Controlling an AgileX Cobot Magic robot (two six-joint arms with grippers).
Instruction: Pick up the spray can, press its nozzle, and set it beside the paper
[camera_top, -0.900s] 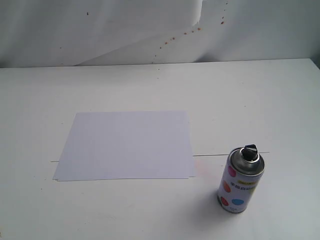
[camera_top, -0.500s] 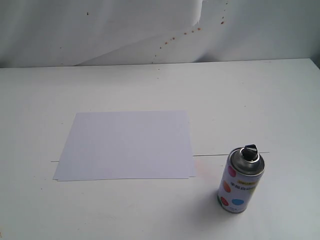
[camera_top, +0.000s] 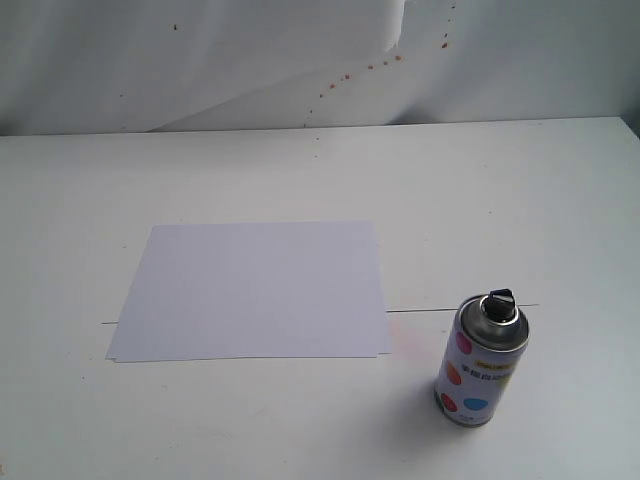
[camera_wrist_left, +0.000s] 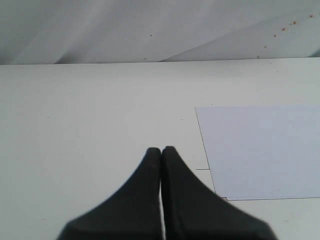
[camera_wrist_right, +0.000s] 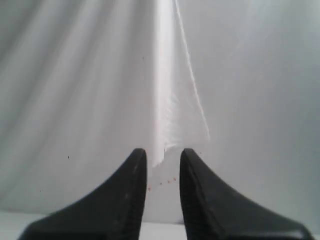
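Nothing moved: one spray can (camera_top: 482, 362) stands upright near one paper (camera_top: 250, 290).

**Flat, washed-out light everywhere**

Exterior view is bright and even, so the paper (camera_top: 250, 290) barely stands out from the white table (camera_top: 300, 170). The spray can (camera_top: 480, 362) throws just a faint soft shadow to its left there, with a small glint on its top. Wrist views are softer: left gripper (camera_wrist_left: 161, 150) and right gripper (camera_wrist_right: 163, 155) are dark, fuzzy-edged shapes.
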